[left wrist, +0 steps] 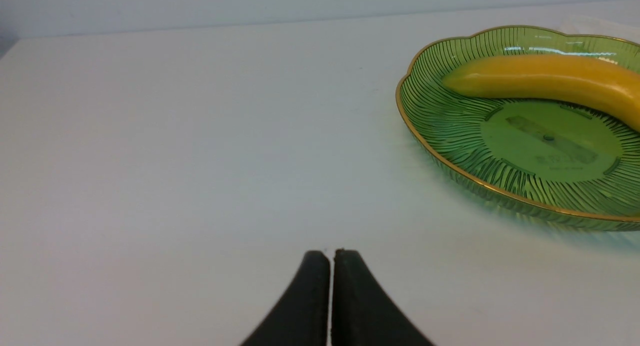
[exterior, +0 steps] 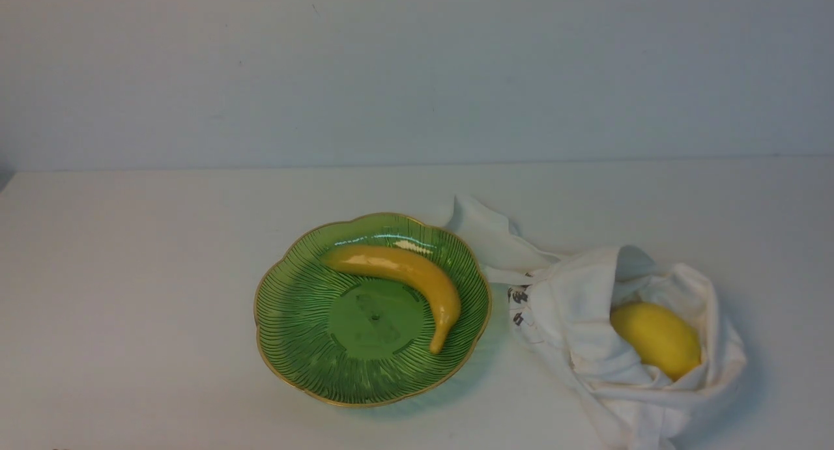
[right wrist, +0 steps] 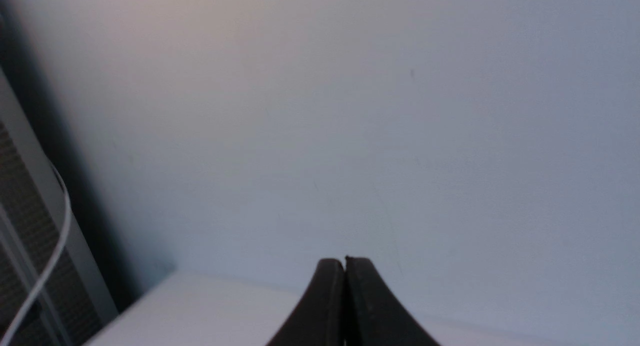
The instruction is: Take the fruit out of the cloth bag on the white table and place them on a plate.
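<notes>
The yellow banana (exterior: 404, 277) lies in the green scalloped plate (exterior: 293, 307) at the middle of the white table (exterior: 130, 274). The lemon (exterior: 657, 338) sits inside the open mouth of the white cloth bag (exterior: 586, 320), right of the plate. Neither gripper shows in the front view. In the left wrist view my left gripper (left wrist: 330, 253) is shut and empty, over bare table, apart from the plate (left wrist: 450, 135) and banana (left wrist: 545, 78). In the right wrist view my right gripper (right wrist: 344, 261) is shut and empty, facing the wall above a table edge.
The bag's strap (exterior: 485, 235) trails behind the plate's right rim. A pale wall (exterior: 417, 72) stands behind the table. In the right wrist view a grey frame with a white cable (right wrist: 47, 256) stands beside the table corner.
</notes>
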You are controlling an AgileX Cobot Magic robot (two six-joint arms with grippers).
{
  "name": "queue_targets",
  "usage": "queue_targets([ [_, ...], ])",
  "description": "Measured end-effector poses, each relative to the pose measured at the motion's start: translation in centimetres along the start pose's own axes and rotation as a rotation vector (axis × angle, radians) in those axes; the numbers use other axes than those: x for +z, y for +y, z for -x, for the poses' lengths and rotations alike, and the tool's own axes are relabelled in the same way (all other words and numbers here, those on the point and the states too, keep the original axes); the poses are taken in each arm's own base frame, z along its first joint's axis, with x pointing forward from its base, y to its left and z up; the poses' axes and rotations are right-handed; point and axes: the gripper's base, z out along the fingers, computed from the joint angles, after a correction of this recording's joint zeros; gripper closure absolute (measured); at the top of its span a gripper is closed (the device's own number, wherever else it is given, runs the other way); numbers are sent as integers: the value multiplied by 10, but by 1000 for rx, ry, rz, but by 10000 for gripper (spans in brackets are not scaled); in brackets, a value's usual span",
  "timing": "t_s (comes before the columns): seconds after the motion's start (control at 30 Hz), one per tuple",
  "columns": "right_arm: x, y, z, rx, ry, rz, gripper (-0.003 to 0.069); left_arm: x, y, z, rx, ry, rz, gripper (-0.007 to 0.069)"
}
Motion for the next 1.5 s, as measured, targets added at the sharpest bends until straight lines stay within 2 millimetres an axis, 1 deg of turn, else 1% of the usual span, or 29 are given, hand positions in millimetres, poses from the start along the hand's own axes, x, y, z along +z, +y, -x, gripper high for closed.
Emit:
queue_targets([
  [0.03,-3,-1,-2,2,-13,3,671,0,0,0,0,0,0,632],
  [0.07,-17,-4,-15,9,-69,16,671,0,0,0,0,0,0,632],
  [0.1,-28,-7,-21,14,-117,27,671,0,0,0,0,0,0,632],
  [0.13,-35,-11,-37,15,-142,29,672,0,0,0,0,0,0,632],
  [0.17,-43,-13,-46,19,-175,35,673,0,0,0,0,0,0,632],
  [0.2,-42,-16,-61,19,-175,34,672,0,0,0,0,0,0,632],
  [0.23,-42,-16,-63,20,-173,34,672,0,0,0,0,0,0,632],
  [0.27,-38,-17,-72,18,-156,32,672,0,0,0,0,0,0,632],
  [0.33,-32,-16,-80,26,-125,37,672,0,0,0,-1,0,0,632],
  [0.53,-31,-16,-83,36,-123,47,672,0,0,0,-1,0,0,632],
  [0.8,-31,-17,-81,5,-139,33,672,0,0,0,0,0,0,632],
  [0.97,-31,-14,-79,13,-167,66,672,0,0,0,0,0,0,632],
  [1.2,-32,-5,-81,-123,-153,153,672,0,0,0,0,0,0,632],
  [1.3,-32,-3,-82,-155,-150,174,672,0,0,0,0,0,0,632],
  [1.37,-28,-3,-88,-173,-131,172,672,0,0,0,0,0,0,632],
  [1.43,-22,-4,-99,-204,-99,144,672,0,0,0,0,0,0,632],
  [1.47,-14,-7,-114,-240,-53,68,672,0,0,0,0,0,0,632],
  [1.5,-10,-9,-124,-263,-21,-1,672,0,0,0,0,0,0,632],
])
